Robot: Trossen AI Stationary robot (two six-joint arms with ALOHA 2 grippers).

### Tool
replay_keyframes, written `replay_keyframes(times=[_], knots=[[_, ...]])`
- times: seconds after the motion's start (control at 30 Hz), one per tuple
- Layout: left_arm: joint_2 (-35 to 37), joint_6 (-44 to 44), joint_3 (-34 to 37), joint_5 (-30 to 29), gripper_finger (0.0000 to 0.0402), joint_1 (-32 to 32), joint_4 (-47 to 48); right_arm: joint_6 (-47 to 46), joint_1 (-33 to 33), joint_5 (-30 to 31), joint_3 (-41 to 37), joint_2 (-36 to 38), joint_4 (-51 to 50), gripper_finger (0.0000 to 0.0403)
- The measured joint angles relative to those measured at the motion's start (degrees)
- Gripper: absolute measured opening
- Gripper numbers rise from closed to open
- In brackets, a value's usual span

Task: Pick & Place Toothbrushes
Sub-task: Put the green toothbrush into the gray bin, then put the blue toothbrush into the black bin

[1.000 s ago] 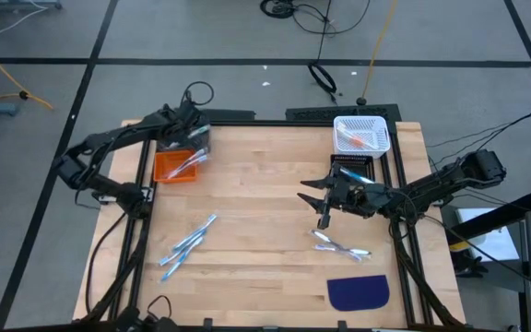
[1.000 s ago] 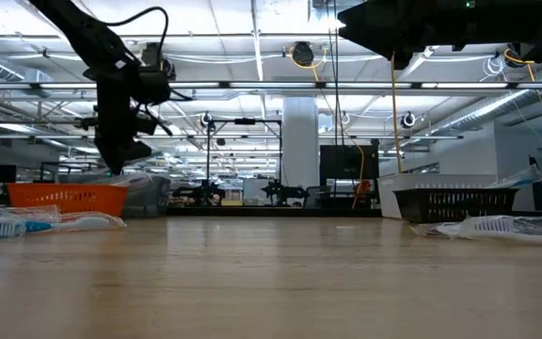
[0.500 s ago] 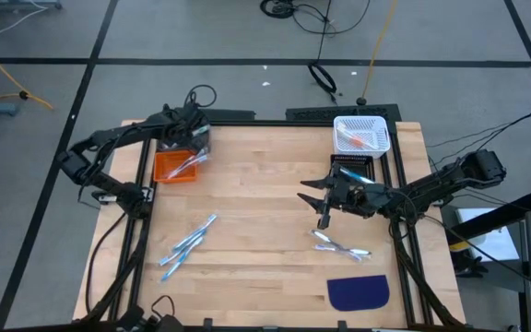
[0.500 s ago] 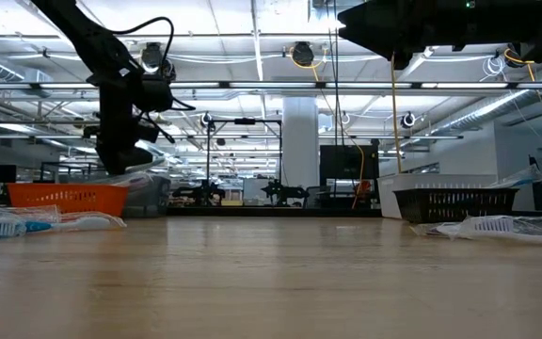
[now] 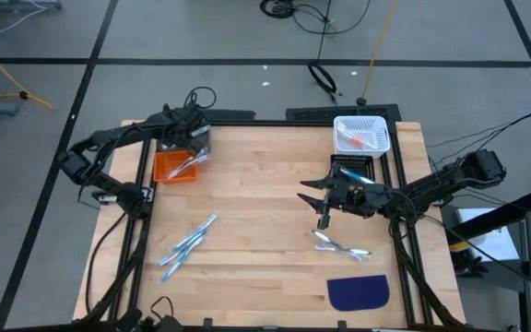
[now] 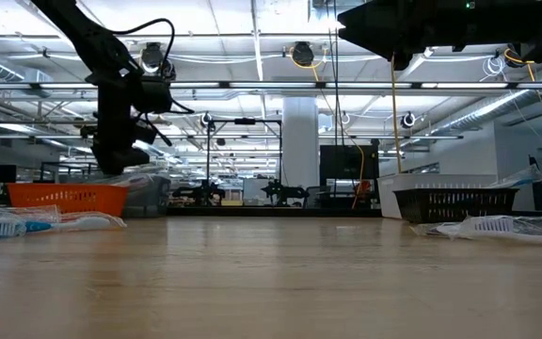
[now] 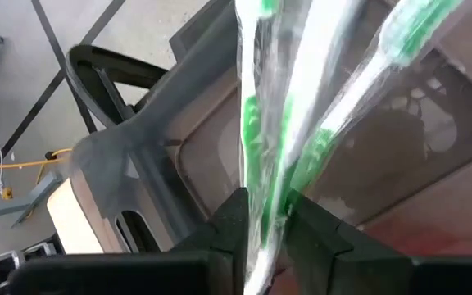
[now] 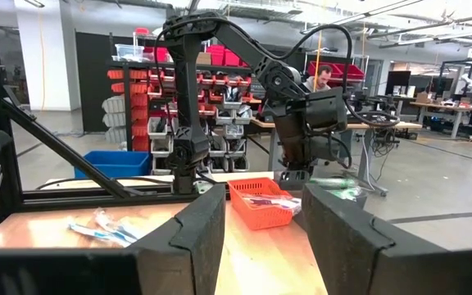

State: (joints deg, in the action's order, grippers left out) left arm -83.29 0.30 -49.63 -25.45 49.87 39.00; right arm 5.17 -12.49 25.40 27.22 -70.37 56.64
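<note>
- Left gripper [image 7: 262, 215] is releasing green wrapped toothbrushes [image 7: 273, 123], hovering above the grey bin [image 5: 173, 166].
- Advice: stay over the bin, finish the drop.
- Right gripper [image 5: 322, 208] is idling mid-table, fingers parted, holding 0 items.

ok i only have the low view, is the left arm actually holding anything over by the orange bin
Observer: yes, in its wrist view the left gripper has its jaws opening to release wrapped green toothbrushes, above a grey bin.
Operator: and the right one
Observer: the right gripper hangs mid-table, jaws open and empty, near two loose toothbrushes.
Operator: any more to pick
Observer: a blue cluster lies on the table's left half.
</note>
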Motion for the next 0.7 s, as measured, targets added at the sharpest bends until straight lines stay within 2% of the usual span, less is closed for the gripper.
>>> replay_keyframes(times=[0.43,0.7], knots=[[0.02,-0.68,0.0,0.0,0.015,0.0,1.27,0.0,0.0,0.01,0.0,0.0,0.02,0.0157],[4.79,-1.11,0.0,0.02,0.0161,-0.98,1.51,0.02,0.02,0.02,0.0,0.0,0.02,0.0157]])
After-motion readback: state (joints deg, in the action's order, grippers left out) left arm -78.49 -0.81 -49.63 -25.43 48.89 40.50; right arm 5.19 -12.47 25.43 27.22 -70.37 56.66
